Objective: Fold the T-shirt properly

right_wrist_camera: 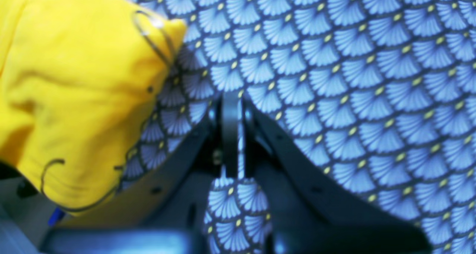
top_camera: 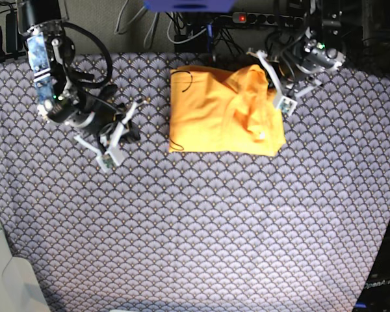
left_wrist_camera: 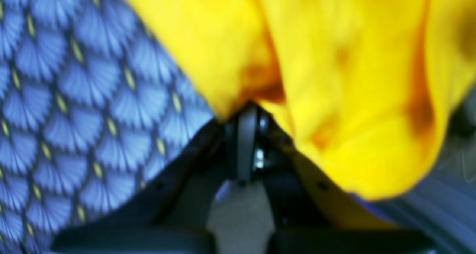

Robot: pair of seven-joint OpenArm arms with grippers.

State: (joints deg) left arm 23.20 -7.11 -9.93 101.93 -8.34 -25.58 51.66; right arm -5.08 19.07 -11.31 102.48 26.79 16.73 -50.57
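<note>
I read the T-shirt [top_camera: 224, 110] as nearly folded, a lumpy rectangle upper centre on the patterned cloth [top_camera: 195, 221], left gripper [top_camera: 283, 104] closed at its right edge, right gripper [top_camera: 110, 158] closed empty, mid-left; smoothing remains.

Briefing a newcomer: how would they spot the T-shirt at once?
Look at the fan-patterned cloth covering the table, then to its far middle edge. The T-shirt lies there, folded into a rough rectangle. It is the only plain orange-yellow thing.
</note>
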